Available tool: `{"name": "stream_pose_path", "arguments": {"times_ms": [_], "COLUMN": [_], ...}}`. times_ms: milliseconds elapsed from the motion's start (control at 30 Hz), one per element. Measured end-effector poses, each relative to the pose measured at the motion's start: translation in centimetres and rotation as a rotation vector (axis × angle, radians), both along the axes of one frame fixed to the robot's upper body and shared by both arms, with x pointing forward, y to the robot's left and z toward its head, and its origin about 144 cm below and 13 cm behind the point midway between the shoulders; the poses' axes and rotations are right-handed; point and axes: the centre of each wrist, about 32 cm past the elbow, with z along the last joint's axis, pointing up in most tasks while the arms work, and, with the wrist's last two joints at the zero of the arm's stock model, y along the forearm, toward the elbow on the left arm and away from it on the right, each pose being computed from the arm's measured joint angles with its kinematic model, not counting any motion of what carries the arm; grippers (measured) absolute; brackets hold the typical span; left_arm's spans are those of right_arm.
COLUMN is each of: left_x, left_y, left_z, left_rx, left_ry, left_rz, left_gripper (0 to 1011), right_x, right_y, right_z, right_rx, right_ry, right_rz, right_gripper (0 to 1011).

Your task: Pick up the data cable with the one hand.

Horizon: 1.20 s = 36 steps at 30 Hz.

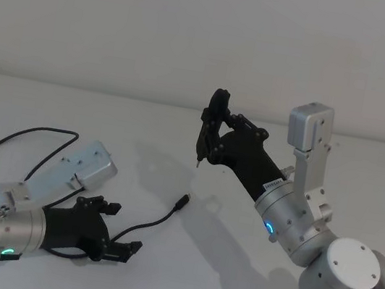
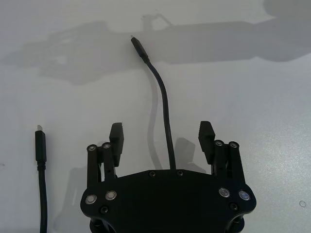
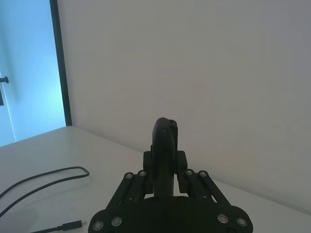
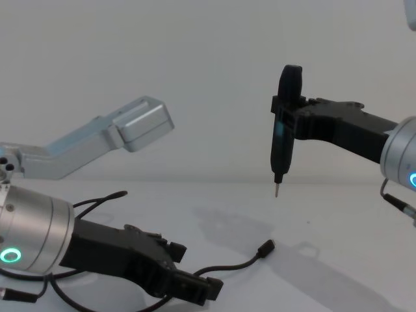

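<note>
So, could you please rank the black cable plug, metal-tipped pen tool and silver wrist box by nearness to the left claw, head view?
1. Black cable plug, right of left claw.
2. Metal-tipped pen tool, centre.
3. Silver wrist box, far right.

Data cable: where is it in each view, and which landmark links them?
Head view: data cable curves from the open left gripper towards the middle.
Left wrist view: runs out between that gripper's fingers.
Right wrist view: probably its plug, on the table left of the right gripper.
Chest view: low centre, below the right gripper's pen-like tool.
Shared landmark: its plug.
</note>
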Motion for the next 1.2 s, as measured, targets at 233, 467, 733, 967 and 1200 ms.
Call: {"name": "stream_pose_path", "arguments": {"times_ms": [233, 467, 733, 967, 1200], "left_x": [0.00, -0.01, -0.01, -0.01, -0.01], "left_y": [0.05, 0.09, 0.11, 0.11, 0.11], "left_z": [-0.03, -0.05, -0.06, -0.06, -0.06], "left_rx": [0.003, 0.005, 0.006, 0.006, 0.006], "left_ry": [0.002, 0.003, 0.004, 0.004, 0.004], "left_rz": [0.005, 0.008, 0.010, 0.011, 0.012], "left_gripper": [738, 514, 237, 48, 46], "right_x": [-0.02, -0.04, -0.04, -0.04, -0.02], "right_y": [0.00, 0.01, 0.00, 0.00, 0.00], "right_z": [-0.04, -0.06, -0.06, -0.06, -0.24], "right_rx": [0.001, 0.001, 0.002, 0.002, 0.003], "right_ry": [0.000, 0.000, 0.001, 0.001, 0.007], "right_rz": [0.001, 0.002, 0.002, 0.002, 0.001], "right_gripper": [275, 275, 275, 275, 275]}}
